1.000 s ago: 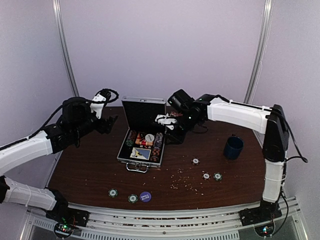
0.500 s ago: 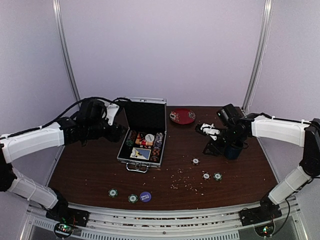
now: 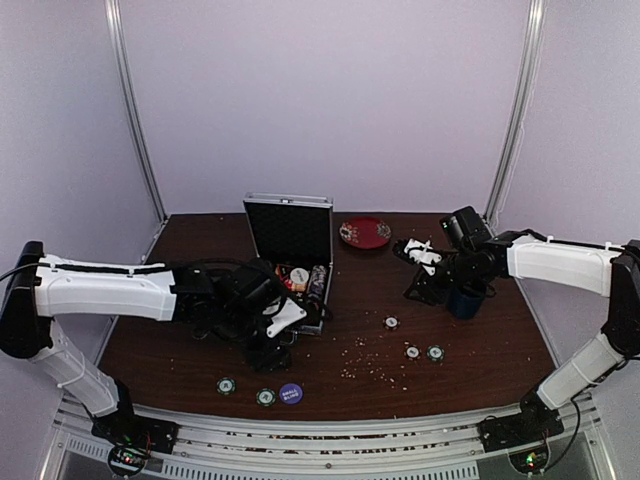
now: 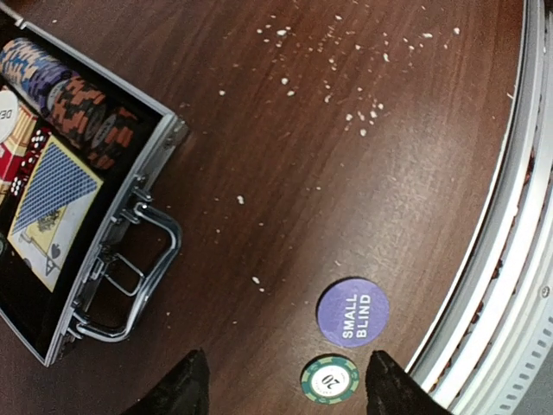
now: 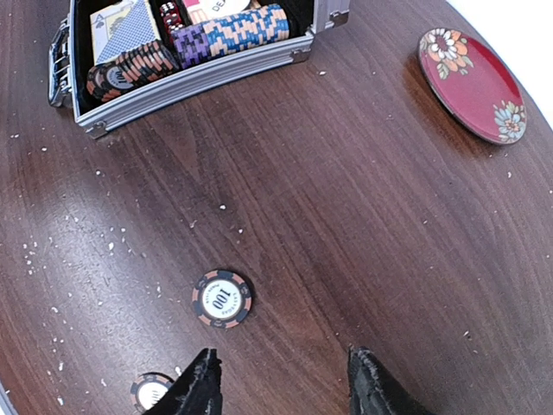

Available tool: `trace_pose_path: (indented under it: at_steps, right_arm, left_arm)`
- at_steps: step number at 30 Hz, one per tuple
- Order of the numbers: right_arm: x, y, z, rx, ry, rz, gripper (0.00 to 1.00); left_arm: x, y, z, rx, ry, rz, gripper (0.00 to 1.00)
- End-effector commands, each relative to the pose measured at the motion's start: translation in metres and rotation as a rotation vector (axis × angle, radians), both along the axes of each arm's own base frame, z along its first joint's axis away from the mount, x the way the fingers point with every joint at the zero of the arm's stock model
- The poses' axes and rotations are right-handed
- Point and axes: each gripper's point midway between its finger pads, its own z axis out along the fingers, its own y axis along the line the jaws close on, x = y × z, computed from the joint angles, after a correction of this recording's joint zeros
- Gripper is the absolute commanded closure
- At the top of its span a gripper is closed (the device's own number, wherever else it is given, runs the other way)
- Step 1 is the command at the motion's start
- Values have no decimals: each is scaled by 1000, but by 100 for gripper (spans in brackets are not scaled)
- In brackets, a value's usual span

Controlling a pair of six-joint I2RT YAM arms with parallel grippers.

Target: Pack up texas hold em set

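Case (image 3: 290,228) is seen open at the back centre of the desk (image 3: 480,350), with chip rows (image 5: 229,30) and cards (image 4: 52,203) held inside. Left jaws are spread, empty, near a green chip (image 4: 330,379); right jaws are spread, empty, near a 100 chip (image 5: 222,298).

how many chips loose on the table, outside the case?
6. Along the front edge: left chip, middle chip, purple small-blind disc. Right of centre: far chip, then near-left chip and near-right chip. The left arm may hide more.
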Motion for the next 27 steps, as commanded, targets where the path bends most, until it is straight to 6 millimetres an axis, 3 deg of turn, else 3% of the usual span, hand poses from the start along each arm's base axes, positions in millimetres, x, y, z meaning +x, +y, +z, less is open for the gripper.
trace_pose_path:
  at_steps: [1, 7, 15, 20, 27]
  right_arm:
    - [11, -2, 4, -9, -50, -19, 50]
    - [23, -6, 8, 12, -78, -101, 49]
    - [24, -9, 7, 1, -84, -110, 48]
    - [23, -9, 8, -3, -87, -93, 48]
    - [22, -8, 1, -14, -68, -84, 47]
  left_arm:
    - [-16, -12, 1, 46, 26, -87, 36]
    - [-26, -15, -10, 99, 33, -137, 31]
    - [-46, -21, -24, 148, 21, -243, 30]
    - [-63, -27, -34, 167, 36, -317, 23]
    - [-59, -27, -44, 211, 12, -312, 22]
